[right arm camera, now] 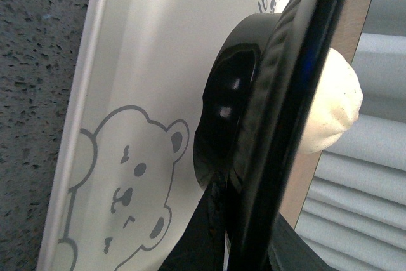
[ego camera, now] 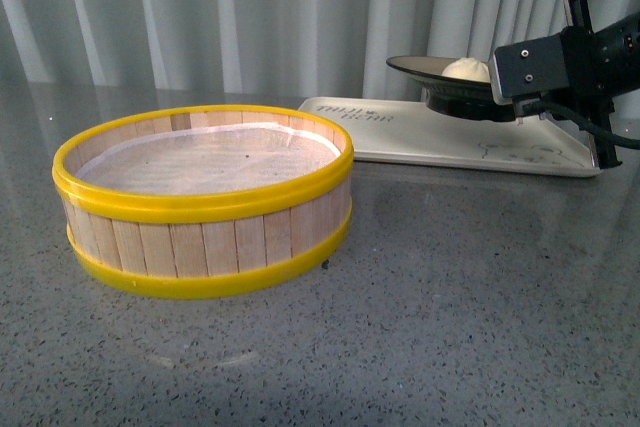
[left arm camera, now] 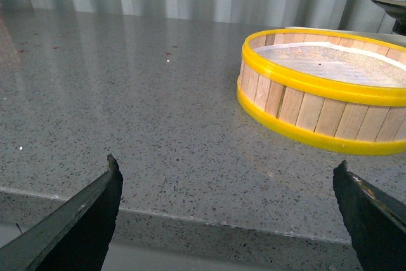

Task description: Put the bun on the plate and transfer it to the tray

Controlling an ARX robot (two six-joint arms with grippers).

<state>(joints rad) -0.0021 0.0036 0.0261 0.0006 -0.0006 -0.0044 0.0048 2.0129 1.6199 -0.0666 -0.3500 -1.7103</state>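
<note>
- The right gripper (ego camera: 505,82) pinches the rim of the plate (ego camera: 420,69), which is over the tray (ego camera: 400,139); I cannot tell if its foot touches the tray.
- The bun (ego camera: 466,69) sits on the plate.
- The left gripper (left arm camera: 228,169) is spread wide over the surface (left arm camera: 158,112) edge, apart from the steamer basket (left arm camera: 317,109).

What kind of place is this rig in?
Probably a staged lab tabletop, not a real kitchen: speckled grey counter, pleated curtain backdrop, plus dim-sum props, a steamer basket and bun on a plate.
</note>
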